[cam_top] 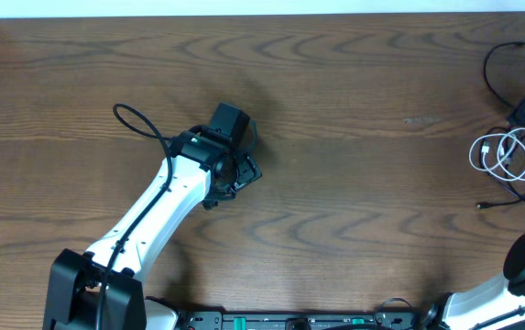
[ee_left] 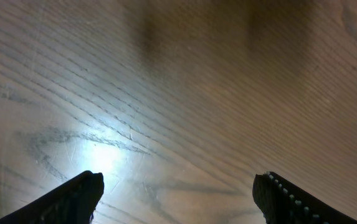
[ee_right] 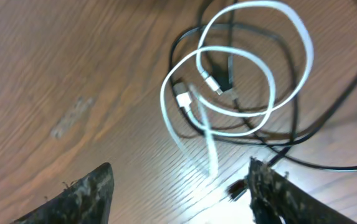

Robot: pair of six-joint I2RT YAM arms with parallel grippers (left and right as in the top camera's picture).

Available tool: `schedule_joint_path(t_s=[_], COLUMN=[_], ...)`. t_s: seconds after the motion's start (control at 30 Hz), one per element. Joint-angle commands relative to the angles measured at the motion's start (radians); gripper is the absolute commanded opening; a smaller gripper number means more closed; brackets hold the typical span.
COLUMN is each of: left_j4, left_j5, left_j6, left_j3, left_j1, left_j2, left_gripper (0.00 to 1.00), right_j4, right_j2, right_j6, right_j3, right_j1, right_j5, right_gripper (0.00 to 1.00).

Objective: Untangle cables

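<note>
**Right wrist and overhead views, cables on the table (ee_right: pixel 72 74).** The right gripper (ee_right: pixel 178 193) is open: its two fingers stand wide apart with nothing clamped between them. Just ahead of the fingers, nearer the right-hand finger, lies the white cable (ee_right: pixel 164 99). It is a thin, flat-looking cord thrown into overlapping round loops, and its two small silver plug ends (ee_right: pixel 182 94) lie inside the loops. One strand, blurred, trails from the loops back toward the gap between the fingers; whether it touches either finger cannot be told. The black cables (ee_right: pixel 230 71) run under and through the white loops. They curve out beyond the loops on the far side and to the right of the gripper. A small black plug (ee_right: pixel 234 190) lies just beside the right-hand finger.

**Left wrist view.** The left gripper (ee_left: pixel 181 186) is also open and holds nothing. Only bare wood grain shows between and ahead of its fingers. In the overhead view it is well apart from the cables.
</note>
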Motion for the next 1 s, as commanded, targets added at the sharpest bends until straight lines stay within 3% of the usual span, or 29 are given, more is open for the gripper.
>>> schedule_joint_path(t_s=[0.0, 0.13, 0.23, 0.37, 0.47, 0.63, 0.83, 0.97], left_j4=[-0.006, -0.002, 0.055, 0.113, 0.079, -0.038, -0.181, -0.277], left_j5=[-0.072, -0.154, -0.166, -0.172, -0.246, -0.236, -0.021, 0.001], left_j6=[0.014, 0.057, 0.202, 0.449, 0.55, 0.549, 0.54, 0.541], left_j3=[0.003, 0.003, 0.003, 0.003, 0.003, 0.003, 0.003, 0.003], left_j1=[0.005, 0.005, 0.004, 0.003, 0.007, 0.068, 0.228, 0.298], left_j2=[0.005, 0.005, 0.005, 0.005, 0.005, 0.005, 0.005, 0.004], left_gripper=[0.82, 0.84, 0.84, 0.84, 0.84, 0.9, 0.94, 0.94], right_j4=[-0.02, -0.038, -0.048, -0.06, -0.079, -0.124, -0.241, -0.363], right_j2=[0.014, 0.014, 0.014, 0.014, 0.014, 0.014, 0.014, 0.013], right_j6=[-0.049, -0.162, -0.274, -0.384, -0.42, -0.292, -0.191, -0.188], right_j3=[-0.002, -0.002, -0.002, -0.002, -0.002, -0.002, -0.002, -0.002], right_j1=[0.011, 0.061, 0.134, 0.261, 0.375, 0.521, 0.6, 0.612], right_j5=[-0.13, -0.315, -0.446, -0.456, -0.347, -0.077, -0.062, -0.062], right_gripper=[0.68, 0.79, 0.87, 0.99, 0.99, 0.99, 0.99, 0.99])
